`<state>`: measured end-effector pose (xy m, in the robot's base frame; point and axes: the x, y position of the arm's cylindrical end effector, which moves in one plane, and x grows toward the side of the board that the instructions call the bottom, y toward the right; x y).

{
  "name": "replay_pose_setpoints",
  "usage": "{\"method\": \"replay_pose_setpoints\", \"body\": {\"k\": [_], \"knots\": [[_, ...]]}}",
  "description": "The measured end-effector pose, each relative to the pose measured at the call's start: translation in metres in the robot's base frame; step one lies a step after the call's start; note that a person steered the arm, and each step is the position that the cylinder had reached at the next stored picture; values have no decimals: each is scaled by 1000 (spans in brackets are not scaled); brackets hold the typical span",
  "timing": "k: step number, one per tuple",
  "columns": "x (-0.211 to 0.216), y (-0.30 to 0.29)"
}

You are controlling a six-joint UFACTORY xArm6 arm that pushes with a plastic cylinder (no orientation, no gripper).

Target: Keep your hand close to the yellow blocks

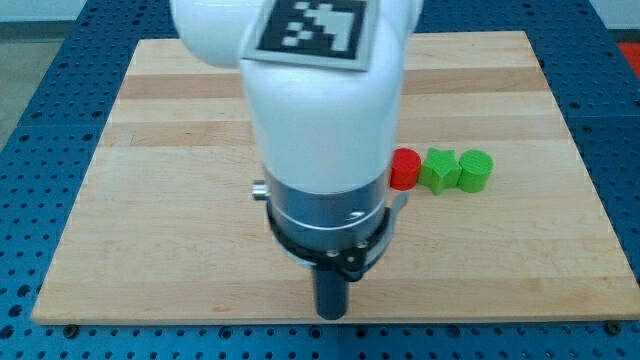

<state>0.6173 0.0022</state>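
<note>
No yellow block shows in the camera view; the arm's white body hides the middle of the wooden board [170,200]. My tip [331,314] is near the board's bottom edge, at the view's bottom centre. A red cylinder [405,170], a green star-like block [439,170] and a green cylinder [476,171] stand in a touching row to the upper right of my tip, well apart from it.
The white arm body [320,110] with a black-and-white marker [312,28] on top covers the board's centre. A blue perforated table [30,150] surrounds the board on all sides.
</note>
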Motion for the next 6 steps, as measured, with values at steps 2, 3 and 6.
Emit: {"method": "replay_pose_setpoints", "body": {"k": [2,3,6], "knots": [[-24,4],[-37,4],[-59,-8]]}}
